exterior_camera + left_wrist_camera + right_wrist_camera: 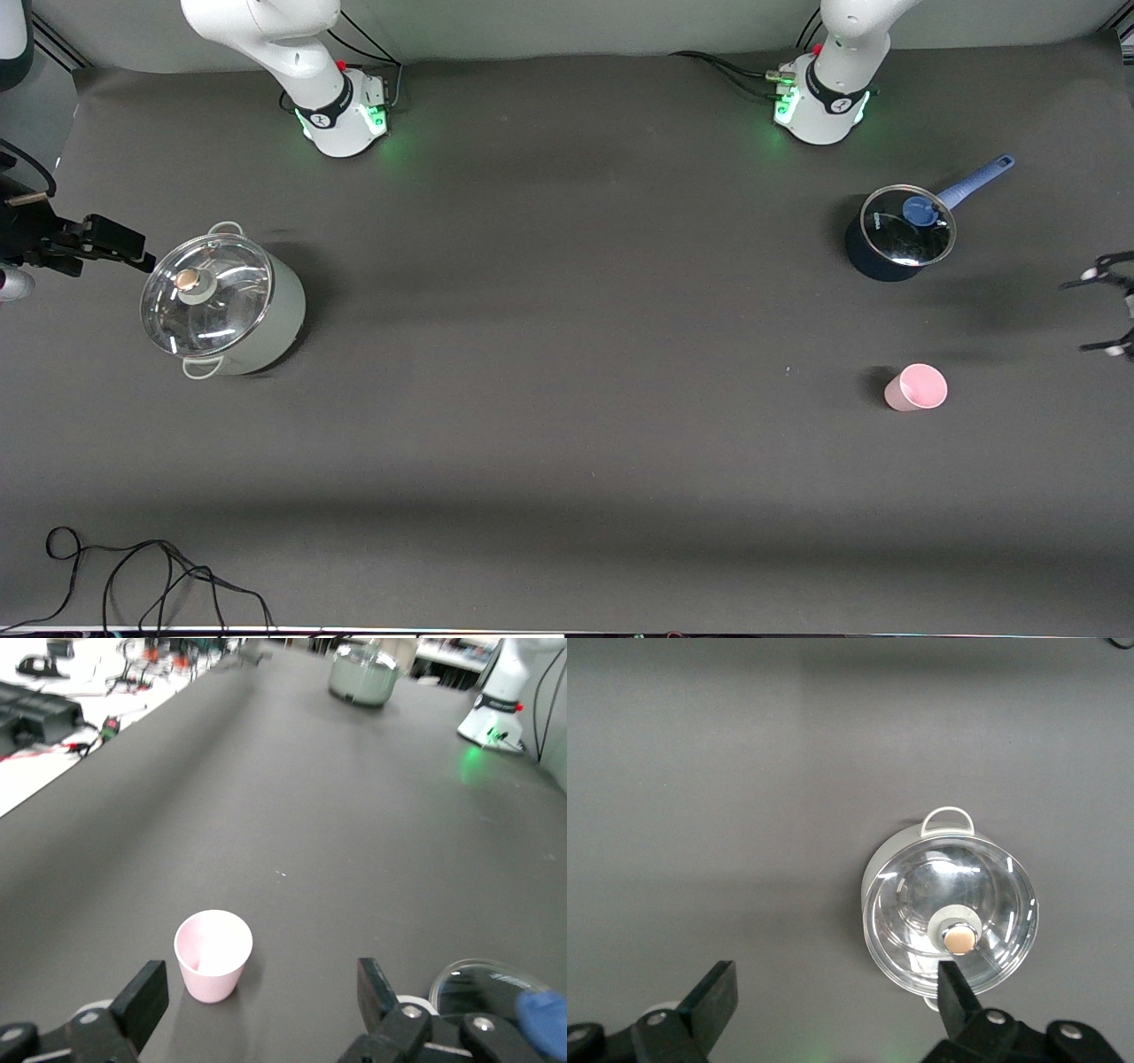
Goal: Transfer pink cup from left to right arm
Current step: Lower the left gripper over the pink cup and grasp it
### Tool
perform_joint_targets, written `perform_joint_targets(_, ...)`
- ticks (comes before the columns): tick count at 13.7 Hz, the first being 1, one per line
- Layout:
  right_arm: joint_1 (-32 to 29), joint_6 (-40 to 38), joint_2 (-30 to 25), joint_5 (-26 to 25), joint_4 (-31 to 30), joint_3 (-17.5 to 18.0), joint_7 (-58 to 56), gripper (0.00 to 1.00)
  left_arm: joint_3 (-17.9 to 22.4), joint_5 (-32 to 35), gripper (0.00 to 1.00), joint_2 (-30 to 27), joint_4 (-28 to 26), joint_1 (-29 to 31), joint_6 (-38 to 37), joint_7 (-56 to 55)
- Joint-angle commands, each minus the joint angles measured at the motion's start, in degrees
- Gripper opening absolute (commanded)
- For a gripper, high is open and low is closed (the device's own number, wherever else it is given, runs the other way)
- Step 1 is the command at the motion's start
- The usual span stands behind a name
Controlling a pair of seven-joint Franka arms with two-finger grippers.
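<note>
The pink cup [917, 387] stands upright on the dark mat at the left arm's end of the table, nearer to the front camera than the blue saucepan [899, 235]. My left gripper [1099, 312] hovers high beside the cup at the table's end. In the left wrist view the pink cup [213, 955] sits just ahead of the left gripper [263, 1001], which is open and empty, and closer to one finger [146, 997] than to the other. My right gripper [833, 1001] is open and empty over the mat beside the grey pot [950, 917].
The grey pot [226, 301] with a glass lid stands at the right arm's end. The blue saucepan [492, 988] has its own lid and a long handle [979, 180]. A black cable [159, 576] lies near the front edge.
</note>
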Motion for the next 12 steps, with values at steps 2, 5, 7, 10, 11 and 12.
perform_joint_targets(2,0.11,-0.09,0.02,0.15,0.62,-0.21,-0.71,1.00,-0.67,-3.18,0.94,9.43,4.00,1.63,-0.86,11.10)
perform_joint_targets(5,0.11,-0.09,0.02,0.15,0.62,-0.21,-0.71,1.00,-0.84,-5.20,0.95,15.05,7.15,2.95,-0.86,15.95)
perform_joint_targets(7,0.11,-0.09,0.02,0.15,0.62,-0.12,-0.62,1.00,-1.02,-8.89,0.96,19.53,10.93,2.95,-1.47,19.55)
perform_joint_targets(10,0.11,-0.09,0.02,0.15,0.62,-0.12,-0.71,1.00,-1.37,-11.36,0.97,21.83,10.86,2.87,-1.38,19.83)
perform_joint_targets(11,0.11,-0.09,0.02,0.15,0.62,-0.12,-0.71,1.00,-2.33,-11.80,0.97,22.62,10.86,2.87,-1.21,19.74)
perform_joint_targets(12,0.11,-0.09,0.02,0.15,0.62,-0.12,-0.71,1.00,-3.21,-11.98,0.98,23.67,10.77,2.87,-1.12,19.74)
